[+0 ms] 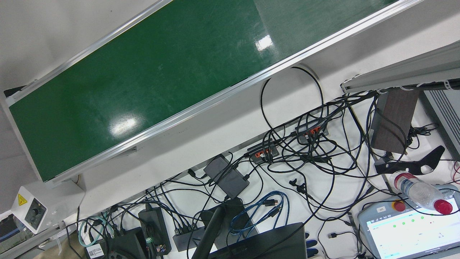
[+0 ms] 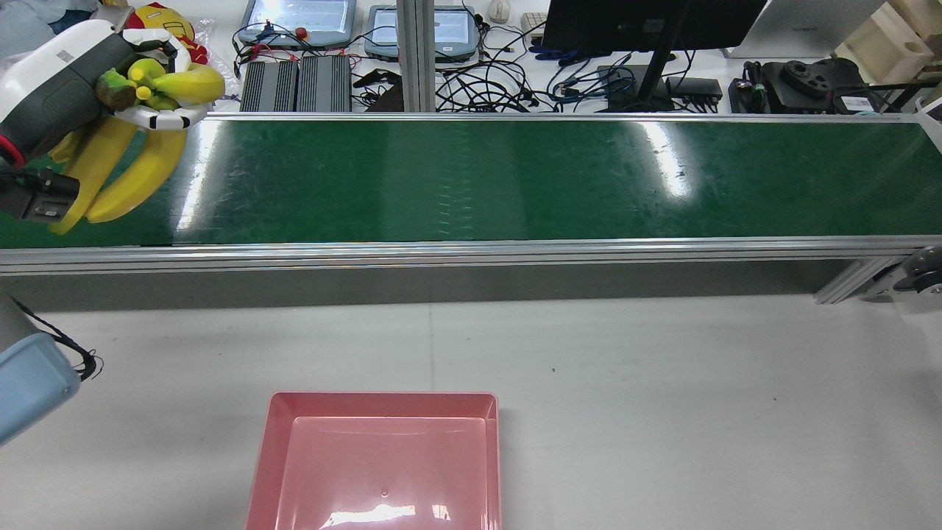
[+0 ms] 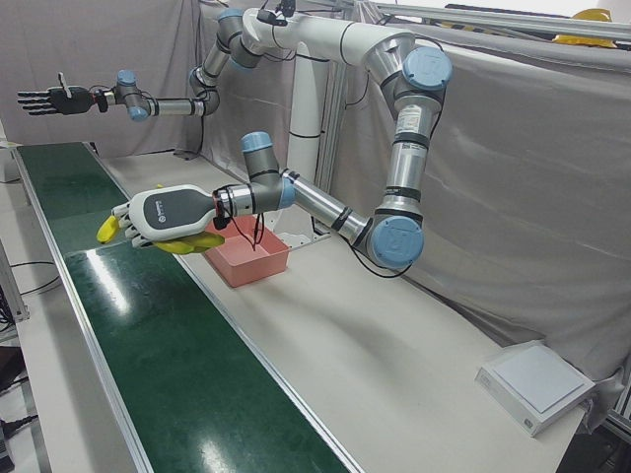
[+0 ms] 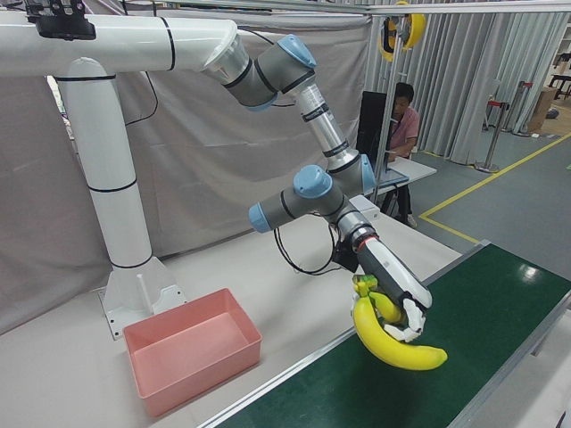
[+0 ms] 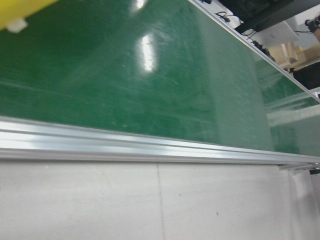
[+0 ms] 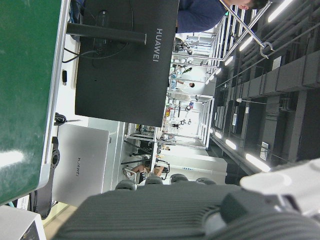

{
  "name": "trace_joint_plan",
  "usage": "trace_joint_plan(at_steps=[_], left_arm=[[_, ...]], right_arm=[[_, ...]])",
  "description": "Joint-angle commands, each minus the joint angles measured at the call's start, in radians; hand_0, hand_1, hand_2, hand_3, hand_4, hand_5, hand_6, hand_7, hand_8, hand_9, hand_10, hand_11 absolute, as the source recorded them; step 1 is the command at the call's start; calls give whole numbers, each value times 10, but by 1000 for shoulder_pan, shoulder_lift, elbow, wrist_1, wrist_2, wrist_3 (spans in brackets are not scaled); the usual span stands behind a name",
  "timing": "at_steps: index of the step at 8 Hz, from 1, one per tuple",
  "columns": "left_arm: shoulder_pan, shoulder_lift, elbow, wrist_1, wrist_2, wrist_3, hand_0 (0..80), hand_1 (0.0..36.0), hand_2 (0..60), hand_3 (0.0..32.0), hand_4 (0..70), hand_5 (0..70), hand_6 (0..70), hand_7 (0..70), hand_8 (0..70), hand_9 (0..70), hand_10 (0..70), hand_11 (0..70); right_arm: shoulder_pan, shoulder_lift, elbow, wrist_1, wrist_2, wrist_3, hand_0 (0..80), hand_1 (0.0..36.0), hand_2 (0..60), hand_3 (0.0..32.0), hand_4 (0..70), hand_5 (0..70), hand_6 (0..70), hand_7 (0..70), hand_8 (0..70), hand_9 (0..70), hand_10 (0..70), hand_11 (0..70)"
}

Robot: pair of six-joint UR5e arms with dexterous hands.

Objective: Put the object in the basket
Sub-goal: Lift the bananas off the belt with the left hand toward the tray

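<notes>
aloft, bananas (image 2: 118, 169) in left hand (image 2: 81, 81), above belt (image 2: 515, 177)

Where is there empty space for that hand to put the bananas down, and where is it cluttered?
The pink basket is empty, and bare white table lies around it. The green belt is free right of the left hand holding the bananas. Beyond the belt it is crowded with cables and a monitor.

Yellow banana bunch (image 2: 125, 158) hangs by its green stem above the green belt; empty pink basket (image 2: 379, 460) sits on the tabletop
</notes>
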Motion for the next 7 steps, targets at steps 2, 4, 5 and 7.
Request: trace_joint_plan(at_steps=[2, 4, 5, 7], left_arm=[[91, 89, -192, -6, 175, -122, 484, 56, 158, 0, 303, 700, 692, 700, 647, 700, 483, 680], [272, 92, -192, -60, 174, -157, 492, 59, 130, 0, 291, 700, 680, 700, 657, 700, 486, 685], [363, 86, -192, -68, 165, -157, 511, 74, 128, 0, 299, 700, 681, 700, 664, 700, 491, 694], [467, 89, -191, -95, 162, -151, 524, 84, 121, 0, 305, 700, 680, 700, 671, 700, 500, 700]], right_arm=[[0, 0, -1, 0, 0, 1, 0, 0, 0, 0, 0, 0, 0, 0, 0, 0, 0, 0], [0, 0, -2, 0, 0, -1, 0, 0, 0, 0, 0, 0, 0, 0, 0, 0, 0, 0], [0, 0, -2, 0, 0, 1, 0, 0, 0, 0, 0, 0, 0, 0, 0, 0, 0, 0], [0, 0, -2, 0, 0, -1, 0, 0, 0, 0, 0, 0, 0, 0, 0, 0, 0, 0]])
